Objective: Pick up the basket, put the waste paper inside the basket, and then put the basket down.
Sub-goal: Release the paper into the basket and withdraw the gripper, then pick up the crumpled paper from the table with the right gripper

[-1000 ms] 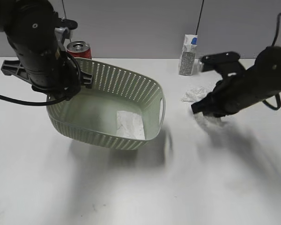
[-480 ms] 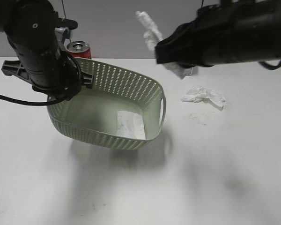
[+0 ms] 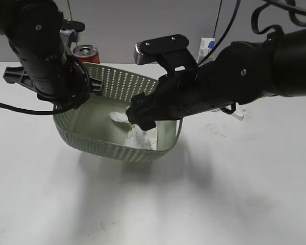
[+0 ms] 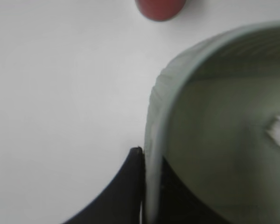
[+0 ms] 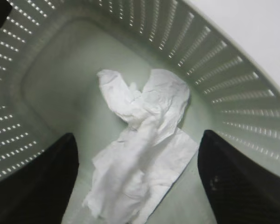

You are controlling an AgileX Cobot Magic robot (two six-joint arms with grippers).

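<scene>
The pale green basket (image 3: pixel 127 79) hangs tilted above the table, held at its left rim. My left gripper (image 3: pixel 77 94) is shut on that rim, one finger outside and one inside the wall (image 4: pixel 151 161). My right gripper (image 3: pixel 142 120) is open, down inside the basket's right half. In the right wrist view its fingers (image 5: pixel 137 140) stand wide apart over waste paper (image 5: pixel 144 107) lying on the basket floor (image 5: pixel 51 79). White paper (image 3: pixel 137 137) shows in the basket below the right gripper. A sliver of another wad (image 3: pixel 239 116) peeks out on the table behind the right arm.
A red can (image 3: pixel 85 52) stands at the back left, just behind the basket; it also shows in the left wrist view (image 4: pixel 161 7). A white-and-blue carton (image 3: pixel 206 46) stands at the back, partly hidden by the right arm.
My right gripper came over from the table right of the basket with a paper wad and opened; that wad now lies in the basket. The left gripper and basket barely moved.
</scene>
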